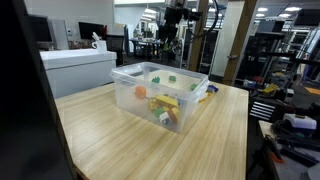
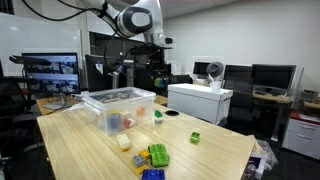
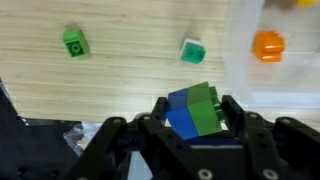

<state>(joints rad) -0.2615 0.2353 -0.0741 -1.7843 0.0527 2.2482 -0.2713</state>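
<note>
We hold a blue-and-green block [image 3: 200, 108] pinched in the jaws, raised clear of the wooden surface [image 3: 120, 70].

In the wrist view we see the jaws pressed against the block's two sides, its blue part to the left and its green part to the right. On the bare wood below lie a green block [image 3: 75, 41] and a white-and-green block [image 3: 192, 49], well apart from each other. An orange piece [image 3: 267, 45] shows through pale plastic at the right of that view. In both exterior views the arm [image 2: 135, 20] hangs over the far end of the surface, beside the clear bin [image 1: 125, 85], which holds several small coloured pieces. In an exterior view, we also find yellow, green and blue blocks [image 2: 155, 157] clustered near the front edge.
</note>
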